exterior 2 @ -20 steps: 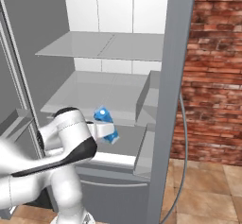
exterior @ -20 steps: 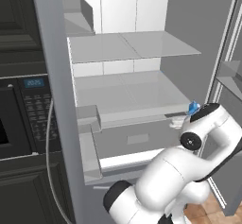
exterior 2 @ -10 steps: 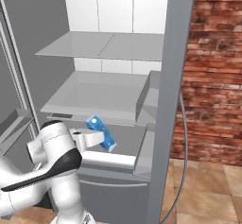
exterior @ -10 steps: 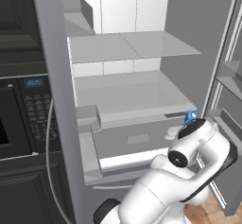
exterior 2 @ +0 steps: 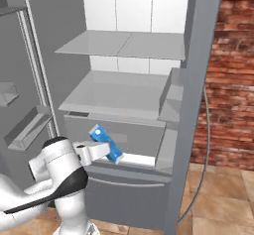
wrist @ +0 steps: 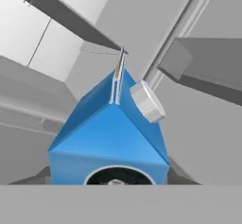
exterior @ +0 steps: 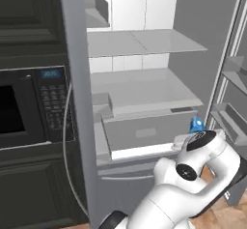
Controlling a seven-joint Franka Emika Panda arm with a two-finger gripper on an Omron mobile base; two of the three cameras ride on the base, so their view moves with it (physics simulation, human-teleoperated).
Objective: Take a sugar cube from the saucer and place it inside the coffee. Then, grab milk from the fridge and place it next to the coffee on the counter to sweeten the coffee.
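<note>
Simulated kitchen, fridge (exterior 2: 198,55) standing open, white interior with flat grey shelves (exterior 2: 124,43) and a pale drawer (exterior: 144,131) pulled partway out at the bottom. Black built-in microwave (exterior: 29,107) in dark cabinetry to the fridge's left in the left base view; brick wall (exterior 2: 230,70) and tan tiled floor (exterior 2: 223,194) to its right in the right base view. Door bins (exterior 2: 27,127) on the opened door at the left of the right base view.

White arm reaches toward the lower fridge, in front of the drawer. Gripper (exterior 2: 99,147) pinching the milk (exterior 2: 105,142), jaws clamped on the carton's lower body. Milk is off any shelf, held in the air just in front of the drawer's face, tilted with its top leaning up and left in the right base view. In the left base view just the blue top (exterior: 196,124) of the carton peeks out above the wrist, near the fridge's right wall.

Hand view: milk (wrist: 108,138) close up, blue gabled top with a white round cap (wrist: 147,102) on one slope, fridge shelf edges and wall behind. Finger tips mostly hidden behind the carton base.
</note>
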